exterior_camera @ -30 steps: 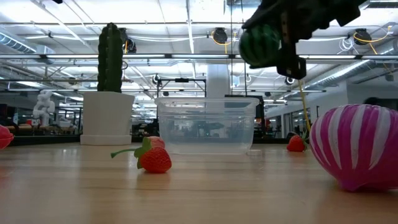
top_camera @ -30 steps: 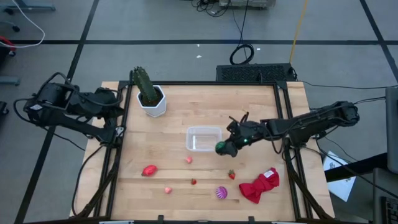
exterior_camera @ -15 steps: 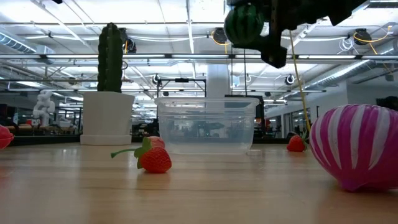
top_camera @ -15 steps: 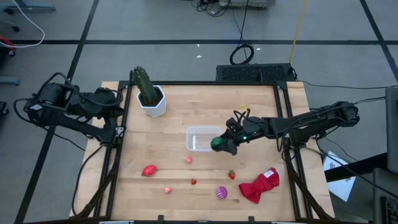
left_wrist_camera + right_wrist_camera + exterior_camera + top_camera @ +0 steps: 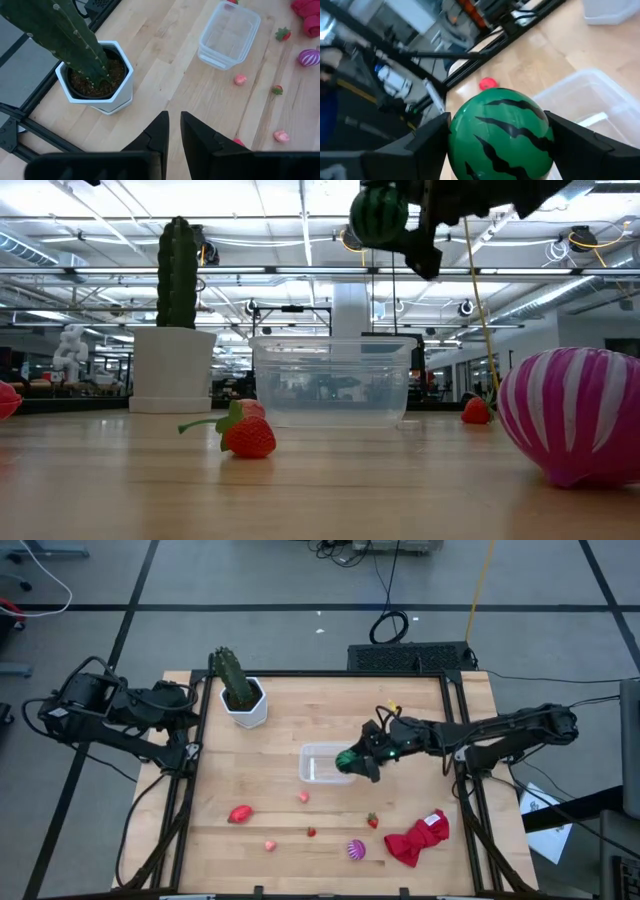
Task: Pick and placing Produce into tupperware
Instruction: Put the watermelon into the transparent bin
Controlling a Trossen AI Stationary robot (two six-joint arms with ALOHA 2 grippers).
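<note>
Carried further toward the small clear plastic rectangular tub [image 5: 326, 762] than a second ago: round green toy ball with dark stripes [image 5: 346, 759], now up in the air over the tub's right rim, clamped between the fingers of the right gripper [image 5: 352, 761]. Seen from the low view as high above the tub [image 5: 331, 380], well clear of its rim, ball [image 5: 378, 214] gripped from both sides. Tub itself near the middle of the wooden table [image 5: 300, 710], nothing visible inside.

Spread along the table's front part: small red strawberry [image 5: 372, 821] just ahead of the tub's right corner, pink bit [image 5: 303, 797] ahead of its left corner, red pepper-like piece [image 5: 239, 814] further left, second pink bit [image 5: 270, 845] and tiny red strawberry [image 5: 311, 832] near the front edge, purple striped piece [image 5: 356, 850] beside a crumpled red cloth [image 5: 418, 837] by the front right corner.

Toward the back left corner: green cactus in a white hexagonal pot [image 5: 242, 695].

Parked off the table's left edge: left gripper [image 5: 172, 131], fingers slightly apart, holding nothing.
</note>
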